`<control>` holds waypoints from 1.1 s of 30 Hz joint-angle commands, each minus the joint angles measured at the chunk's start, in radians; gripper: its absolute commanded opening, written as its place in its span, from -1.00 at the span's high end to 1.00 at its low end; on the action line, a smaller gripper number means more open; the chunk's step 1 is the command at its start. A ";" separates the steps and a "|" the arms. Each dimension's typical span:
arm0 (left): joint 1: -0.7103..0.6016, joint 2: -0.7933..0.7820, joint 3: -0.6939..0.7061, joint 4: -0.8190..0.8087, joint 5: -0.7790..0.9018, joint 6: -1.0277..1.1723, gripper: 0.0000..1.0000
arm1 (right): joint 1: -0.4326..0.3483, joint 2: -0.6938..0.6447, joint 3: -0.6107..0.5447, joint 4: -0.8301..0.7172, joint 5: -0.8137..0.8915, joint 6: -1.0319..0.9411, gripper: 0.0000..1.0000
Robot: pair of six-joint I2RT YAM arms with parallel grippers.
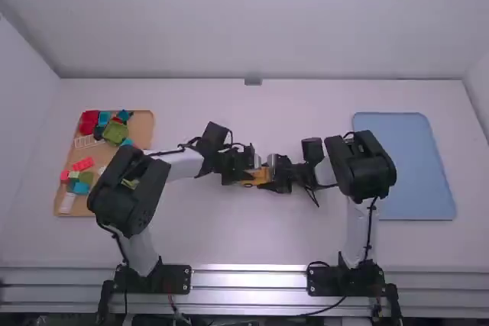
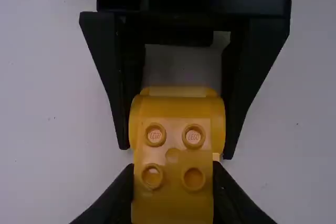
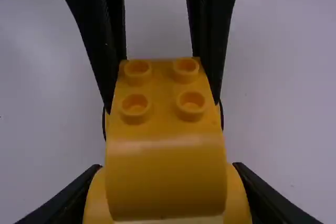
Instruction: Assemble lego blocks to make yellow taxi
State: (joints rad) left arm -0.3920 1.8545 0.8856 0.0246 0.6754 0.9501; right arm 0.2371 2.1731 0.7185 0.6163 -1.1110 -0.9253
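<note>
Near the middle of the high view, my left gripper (image 1: 241, 174) and right gripper (image 1: 276, 175) face each other over the yellow block assembly (image 1: 258, 178). In the left wrist view my left gripper (image 2: 173, 195) is shut on the studded end of the yellow assembly (image 2: 173, 153), while the right gripper's fingers (image 2: 122, 77) press the sides of its rounded part. From the right wrist view, my right gripper (image 3: 167, 195) is shut around the rounded yellow end (image 3: 165, 179). Four studs face up between the left gripper's fingers (image 3: 210, 40). The assembly's underside is hidden.
An orange-brown tray (image 1: 144, 126) at the left holds red (image 1: 89, 118), teal (image 1: 80, 188) and green (image 1: 115, 132) blocks and a white lattice piece (image 1: 85, 142). The left arm partly covers it. A blue tray (image 1: 412, 162) lies at the right, beside the right arm.
</note>
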 commanded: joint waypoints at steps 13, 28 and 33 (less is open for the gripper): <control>-0.073 0.053 -0.018 0.037 -0.037 0.009 0.42 | 0.033 0.012 0.010 0.005 0.013 0.008 -0.15; -0.024 0.025 -0.013 0.057 -0.054 0.007 0.42 | 0.033 0.012 0.010 0.005 0.013 0.012 -0.14; 0.057 -0.008 -0.013 0.013 0.047 0.037 0.31 | 0.033 0.012 0.010 0.005 0.020 0.013 -0.14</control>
State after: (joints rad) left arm -0.3836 1.8751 0.8768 0.0429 0.6876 0.9634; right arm 0.2764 2.1738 0.7223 0.6277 -1.0969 -0.9157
